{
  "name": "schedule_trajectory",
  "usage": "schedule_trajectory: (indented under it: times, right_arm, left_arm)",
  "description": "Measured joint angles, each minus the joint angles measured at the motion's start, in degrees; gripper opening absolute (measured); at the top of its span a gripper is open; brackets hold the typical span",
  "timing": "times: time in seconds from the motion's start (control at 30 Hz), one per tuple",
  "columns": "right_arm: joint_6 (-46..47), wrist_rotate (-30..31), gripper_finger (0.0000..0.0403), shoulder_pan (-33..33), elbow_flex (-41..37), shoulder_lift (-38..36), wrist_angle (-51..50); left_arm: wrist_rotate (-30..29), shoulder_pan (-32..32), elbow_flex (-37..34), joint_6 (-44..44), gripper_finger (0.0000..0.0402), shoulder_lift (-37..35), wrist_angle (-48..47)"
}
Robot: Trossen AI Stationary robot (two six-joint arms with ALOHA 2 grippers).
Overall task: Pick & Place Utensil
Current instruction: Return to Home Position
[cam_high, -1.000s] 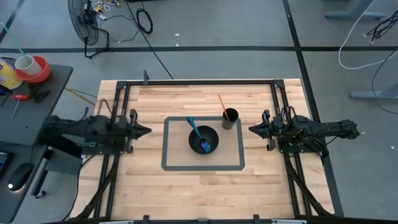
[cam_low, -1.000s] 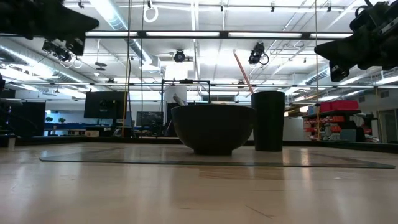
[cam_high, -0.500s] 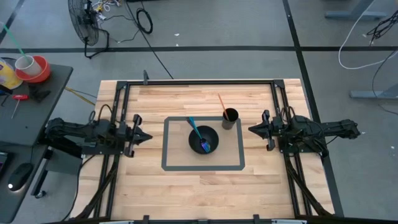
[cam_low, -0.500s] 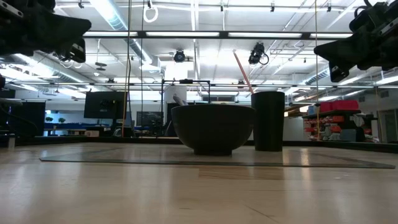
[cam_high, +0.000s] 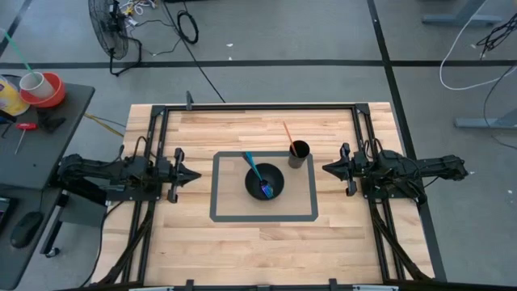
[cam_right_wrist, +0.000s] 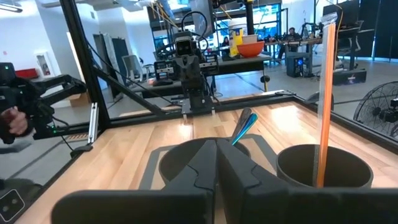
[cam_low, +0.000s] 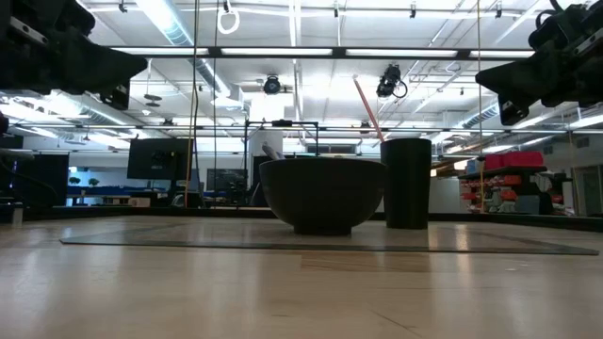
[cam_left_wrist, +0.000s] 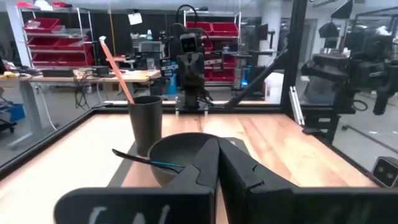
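Note:
A black bowl [cam_high: 265, 181] sits in the middle of a grey-bordered mat [cam_high: 222, 217]. A blue utensil [cam_high: 255, 168] lies in it, its handle leaning on the far-left rim. Beside the bowl, to the far right, a black cup [cam_high: 298, 153] holds an orange utensil [cam_high: 287, 135] that sticks out and slants toward the far-left. My left gripper [cam_high: 197, 175] hovers shut left of the mat, pointing at the bowl [cam_left_wrist: 180, 155]. My right gripper [cam_high: 325, 168] hovers shut right of the mat, facing the bowl [cam_right_wrist: 186, 158] and cup [cam_right_wrist: 323, 168].
Black frame rails [cam_high: 157, 137] run along the table's left and right sides under both arms. Bare wood lies near and far of the mat. A side table [cam_high: 32, 105] with cups stands off the table's left, and a fan [cam_high: 109, 32] stands on the floor beyond.
My left arm has sunk lower above the table and drifted slightly toward the near edge, its fingers staying shut. The right arm, bowl, cup and both utensils have stayed put.

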Motion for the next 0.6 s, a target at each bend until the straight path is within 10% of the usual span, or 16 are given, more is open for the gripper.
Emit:
schedule_trajectory:
  times: [0.6]
  right_arm:
    - [0.0,0.02,0.0017,0.0,0.0,-0.02,-0.03]
  left_arm:
    - [0.02,0.0,-0.02,-6.34,0.0014,0.02,-0.08]
